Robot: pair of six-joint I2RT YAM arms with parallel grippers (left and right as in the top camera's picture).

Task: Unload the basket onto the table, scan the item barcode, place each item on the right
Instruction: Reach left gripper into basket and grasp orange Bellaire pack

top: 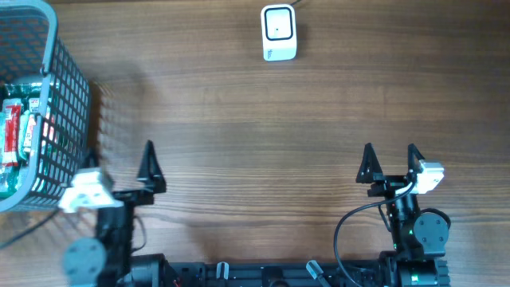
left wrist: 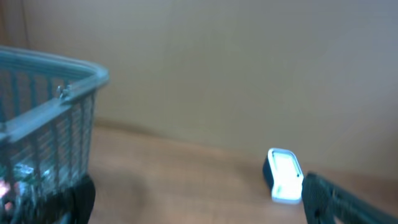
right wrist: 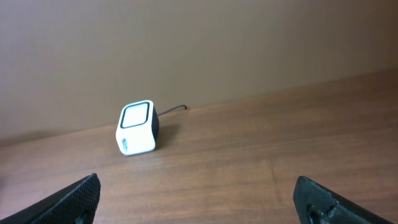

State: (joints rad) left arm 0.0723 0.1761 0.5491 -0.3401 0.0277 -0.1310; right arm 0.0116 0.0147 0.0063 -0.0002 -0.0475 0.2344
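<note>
No legible text anywhere.

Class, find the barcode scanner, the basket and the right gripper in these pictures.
barcode scanner (top: 278,25): overhead view, on its dark-framed window.
basket (top: 72,119): overhead view, on its mesh side wall.
right gripper (top: 390,153): overhead view, midway between its open fingers.

Scanner (top: 279,33) (white), basket (top: 73,112) far left

The table (top: 239,143) is warm brown wood with long streaky grain. The scanner (top: 279,33) is white with a black-framed face. The basket (top: 72,96) is pale blue-grey mesh, and the packets (top: 12,131) inside show red, green and white. The left gripper (left wrist: 205,202) and right gripper (top: 390,149) are black.
</note>
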